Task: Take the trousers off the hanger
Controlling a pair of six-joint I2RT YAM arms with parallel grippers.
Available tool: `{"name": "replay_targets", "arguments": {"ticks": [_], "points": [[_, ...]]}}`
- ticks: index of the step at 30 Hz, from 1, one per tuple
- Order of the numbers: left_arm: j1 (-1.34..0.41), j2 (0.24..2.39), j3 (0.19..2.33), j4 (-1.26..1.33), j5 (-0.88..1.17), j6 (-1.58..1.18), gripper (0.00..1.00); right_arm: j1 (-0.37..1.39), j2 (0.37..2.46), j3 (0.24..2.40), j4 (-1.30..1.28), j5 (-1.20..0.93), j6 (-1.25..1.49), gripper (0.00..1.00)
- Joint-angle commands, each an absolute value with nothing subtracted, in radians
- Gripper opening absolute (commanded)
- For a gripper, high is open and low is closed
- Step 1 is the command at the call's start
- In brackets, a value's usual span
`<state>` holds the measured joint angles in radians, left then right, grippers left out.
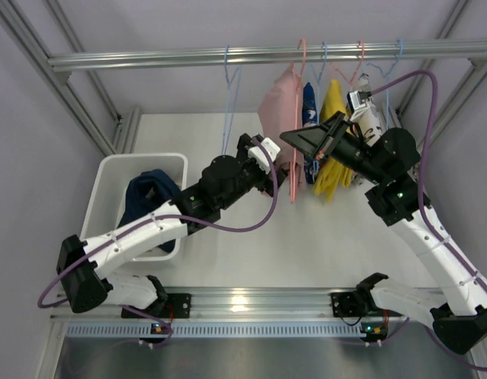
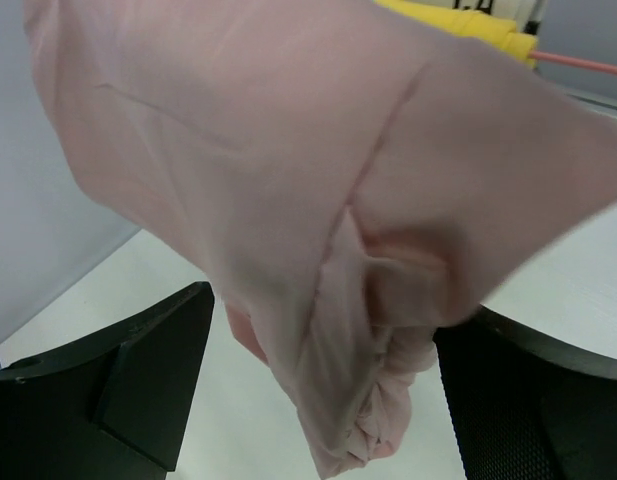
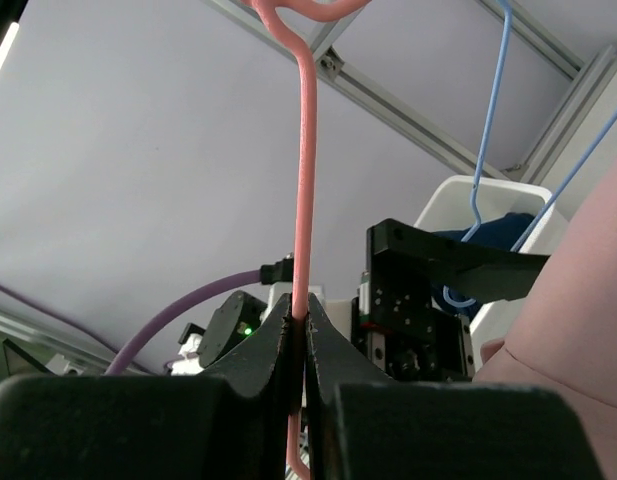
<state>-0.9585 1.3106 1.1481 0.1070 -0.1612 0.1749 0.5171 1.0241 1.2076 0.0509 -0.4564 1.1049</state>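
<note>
The pale pink trousers (image 1: 276, 106) hang on a pink hanger (image 1: 295, 170) from the rail. In the left wrist view they (image 2: 318, 200) fill the frame, and their lower bunched end hangs between the fingers. My left gripper (image 2: 328, 400) is open, one finger on each side of the cloth; from above it (image 1: 264, 155) is at the trousers' lower left. My right gripper (image 3: 299, 320) is shut on the pink hanger's wire (image 3: 306, 190); from above it (image 1: 294, 139) is right of the trousers. The navy trousers (image 1: 148, 196) lie in the white bin (image 1: 109, 170).
An empty blue hanger (image 1: 230, 103) hangs left of the pink trousers. A blue patterned garment (image 1: 309, 106) and a yellow garment (image 1: 335, 134) hang to their right, close to the right arm. The rail (image 1: 172, 57) crosses the top.
</note>
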Motion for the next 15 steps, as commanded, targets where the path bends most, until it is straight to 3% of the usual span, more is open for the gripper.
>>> {"name": "replay_targets", "arguments": {"ticks": [1,15], "points": [[-0.924,1.327,1.207,0.201,-0.250,0.153,0.91,0.535,1.002,1.281,0.146,-0.457,1.089,0.00],[-0.874,1.327,1.236,0.212,-0.203,0.161,0.66,0.535,0.985,1.246,0.144,-0.463,1.088,0.00]]}}
